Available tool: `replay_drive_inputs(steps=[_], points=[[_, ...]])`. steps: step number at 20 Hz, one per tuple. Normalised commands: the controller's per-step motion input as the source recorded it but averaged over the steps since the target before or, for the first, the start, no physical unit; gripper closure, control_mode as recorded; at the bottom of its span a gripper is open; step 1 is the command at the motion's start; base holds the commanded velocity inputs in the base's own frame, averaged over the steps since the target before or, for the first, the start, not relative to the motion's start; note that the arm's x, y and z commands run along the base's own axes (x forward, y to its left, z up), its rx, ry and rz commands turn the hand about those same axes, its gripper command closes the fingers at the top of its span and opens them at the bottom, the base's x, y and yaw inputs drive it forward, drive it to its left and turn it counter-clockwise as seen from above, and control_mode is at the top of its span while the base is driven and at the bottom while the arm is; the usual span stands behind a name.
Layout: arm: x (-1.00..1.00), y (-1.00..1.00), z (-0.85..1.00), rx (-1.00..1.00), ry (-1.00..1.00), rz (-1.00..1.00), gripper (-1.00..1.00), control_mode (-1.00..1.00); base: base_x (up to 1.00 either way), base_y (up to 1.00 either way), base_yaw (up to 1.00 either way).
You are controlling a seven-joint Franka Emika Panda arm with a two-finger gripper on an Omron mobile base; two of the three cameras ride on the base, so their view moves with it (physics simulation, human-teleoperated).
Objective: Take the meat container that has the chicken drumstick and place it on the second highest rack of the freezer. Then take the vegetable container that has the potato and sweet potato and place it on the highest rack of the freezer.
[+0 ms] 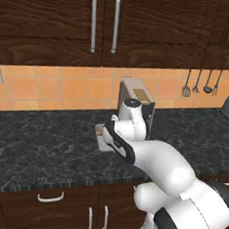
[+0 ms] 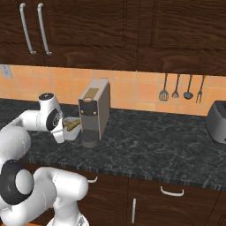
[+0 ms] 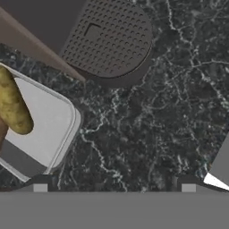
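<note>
Your vegetable container (image 3: 42, 129) sits on the counter (image 3: 147, 134), just beside the coffee machine (image 2: 95, 108), a potato (image 3: 13, 107) inside. It looks rigid and light, with smooth walls, so take it by the rim. The fingers (image 3: 114, 188) hover spread, holding nothing.

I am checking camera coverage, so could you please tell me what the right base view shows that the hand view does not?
Right base view alone: the whole coffee machine, the toaster, hanging utensils, upper cabinets and the arm. Hand view alone: the holes of the machine's round drip tray, seen from above, and the end effector with its fingertips wide apart over bare counter. Both: the grey container with a yellowish vegetable in it, beside the machine's base on the dark marble counter.
</note>
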Motion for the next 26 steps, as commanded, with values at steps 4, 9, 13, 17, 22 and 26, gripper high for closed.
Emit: replay_drive_inputs(steps=[4, 9, 13, 17, 22, 26], points=[[0.56, 0.00, -0.39, 0.08, 0.06, 0.00, -1.00, -1.00, 0.00, 0.00, 0.00], [0.14, 0.12, -0.49, 0.02, 0.01, 0.00, -1.00, -1.00, 0.00, 0.00, 0.00], [0.13, 0.15, -0.19, 0.00, 0.00, 0.00, -1.00, -1.00, 0.00, 0.00, 0.00], [0.26, 0.07, -0.15, 0.00, 0.00, 0.00, -1.00, -1.00, 0.00, 0.00, 0.00], [0.30, 0.01, -0.14, 0.00, 0.00, 0.00, -1.00, -1.00, 0.00, 0.00, 0.00], [0.28, 0.01, -0.12, 0.00, 0.00, 0.00, -1.00, -1.00, 0.00, 0.00, 0.00]])
